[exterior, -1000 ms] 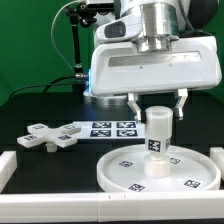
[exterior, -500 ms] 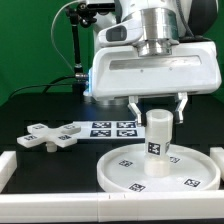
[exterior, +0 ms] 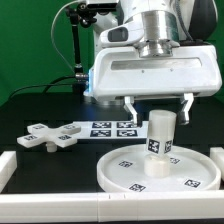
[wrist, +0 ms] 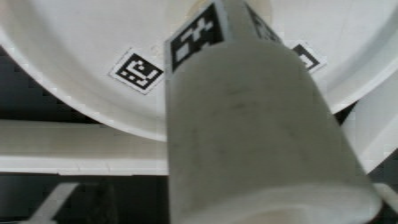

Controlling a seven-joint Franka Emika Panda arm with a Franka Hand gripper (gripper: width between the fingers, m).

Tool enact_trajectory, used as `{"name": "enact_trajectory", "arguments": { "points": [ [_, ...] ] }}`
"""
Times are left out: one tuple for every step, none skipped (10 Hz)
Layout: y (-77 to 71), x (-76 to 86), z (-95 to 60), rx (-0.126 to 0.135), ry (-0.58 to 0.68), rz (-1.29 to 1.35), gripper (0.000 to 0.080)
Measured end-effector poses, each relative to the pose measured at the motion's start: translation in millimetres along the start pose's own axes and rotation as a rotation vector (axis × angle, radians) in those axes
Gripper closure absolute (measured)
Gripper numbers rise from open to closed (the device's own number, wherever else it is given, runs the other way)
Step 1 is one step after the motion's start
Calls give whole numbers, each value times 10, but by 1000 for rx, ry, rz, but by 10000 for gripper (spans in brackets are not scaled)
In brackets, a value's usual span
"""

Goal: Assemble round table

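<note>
The white rimmed disc (exterior: 112, 173) lies flat on the table at the front. The short cylinder leg (exterior: 160, 136) leans slightly to the right in its centre socket, with a tag on its side. My gripper (exterior: 158, 108) hangs just above the leg's top, open, its fingers (exterior: 128, 107) spread to either side and touching nothing. The cross-shaped foot (exterior: 48, 136) lies on the black table at the exterior view's left. In the wrist view the leg (wrist: 249, 130) fills the middle, close up, with the disc (wrist: 80, 70) and its tags behind it.
The marker board (exterior: 110, 128) lies behind the disc, between it and the foot. A white rail (exterior: 8, 165) borders the table at the front and left. A black stand with cables (exterior: 78, 50) rises at the back left.
My gripper's fingers have spread wider apart. The leg has tipped slightly to the right in the disc; nothing else moved.
</note>
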State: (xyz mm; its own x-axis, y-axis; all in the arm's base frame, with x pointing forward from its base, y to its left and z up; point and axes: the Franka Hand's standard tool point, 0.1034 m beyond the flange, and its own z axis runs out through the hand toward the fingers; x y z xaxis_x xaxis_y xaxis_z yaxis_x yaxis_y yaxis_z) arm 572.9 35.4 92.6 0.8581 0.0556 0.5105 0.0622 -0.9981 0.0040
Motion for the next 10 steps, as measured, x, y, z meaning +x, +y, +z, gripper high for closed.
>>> {"name": "enact_trajectory", "arguments": {
  "points": [
    [3,0,0,0,0,0,162],
    [31,12,-16,-1,-4,-3,162],
    [58,42,-49,-1,-6,-1,152],
    [71,66,-85,2,-17,1,152],
    [81,106,-133,7,-29,4,151],
    [81,160,-180,14,-45,5,151],
    [79,222,-214,20,-56,7,151],
    [74,209,-205,21,-60,7,151],
    [58,187,-194,28,-81,6,151],
    [61,191,-193,27,-78,7,151]
  ]
}}
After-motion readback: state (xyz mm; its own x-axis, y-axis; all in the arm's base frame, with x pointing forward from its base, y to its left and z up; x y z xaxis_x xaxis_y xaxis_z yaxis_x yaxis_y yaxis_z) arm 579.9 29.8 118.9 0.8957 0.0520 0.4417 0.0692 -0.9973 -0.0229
